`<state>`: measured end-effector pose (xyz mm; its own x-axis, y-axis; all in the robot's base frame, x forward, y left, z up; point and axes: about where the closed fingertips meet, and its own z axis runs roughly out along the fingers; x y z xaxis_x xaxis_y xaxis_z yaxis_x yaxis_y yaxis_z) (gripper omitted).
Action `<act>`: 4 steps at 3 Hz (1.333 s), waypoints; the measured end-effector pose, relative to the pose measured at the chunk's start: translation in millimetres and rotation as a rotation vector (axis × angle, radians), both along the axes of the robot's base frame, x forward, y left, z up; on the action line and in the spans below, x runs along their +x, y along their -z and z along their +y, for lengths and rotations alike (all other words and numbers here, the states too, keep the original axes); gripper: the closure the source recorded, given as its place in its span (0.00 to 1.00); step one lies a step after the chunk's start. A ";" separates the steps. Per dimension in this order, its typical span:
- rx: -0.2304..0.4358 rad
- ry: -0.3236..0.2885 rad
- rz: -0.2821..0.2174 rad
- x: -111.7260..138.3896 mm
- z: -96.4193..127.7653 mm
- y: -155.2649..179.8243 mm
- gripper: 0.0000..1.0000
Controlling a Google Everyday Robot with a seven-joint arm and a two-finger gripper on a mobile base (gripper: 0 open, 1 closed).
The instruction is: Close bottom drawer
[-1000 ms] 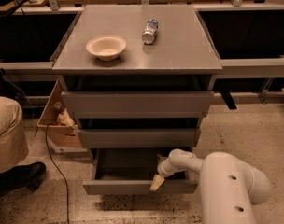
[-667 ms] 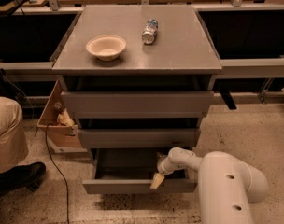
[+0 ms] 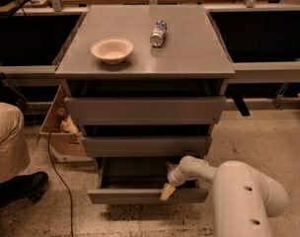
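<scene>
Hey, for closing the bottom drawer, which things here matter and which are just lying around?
For the job: bottom drawer, standing open; tool, at the drawer's front panel, right of centre.
Just lying about: bowl and can on the cabinet top; cardboard box left of the cabinet.

Nothing legible here

The can (image 3: 158,32) lying on its side on the surface (image 3: 189,58) wears a blue-and-white label, but I cannot make out its lettering. My tool (image 3: 167,192) hangs at the top edge of the front panel of the bottom drawer (image 3: 135,197), which stands pulled out, its front plain grey.
</scene>
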<state>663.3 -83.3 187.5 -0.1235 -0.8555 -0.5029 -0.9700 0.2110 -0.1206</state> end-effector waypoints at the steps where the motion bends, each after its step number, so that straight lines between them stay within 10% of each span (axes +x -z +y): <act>1: 0.026 -0.012 0.023 -12.0 -6.4 -9.8 0.00; 3: 0.068 -0.018 0.068 -32.6 -17.1 -28.2 0.00; 4: 0.118 -0.014 0.114 -56.2 -23.6 -26.6 0.17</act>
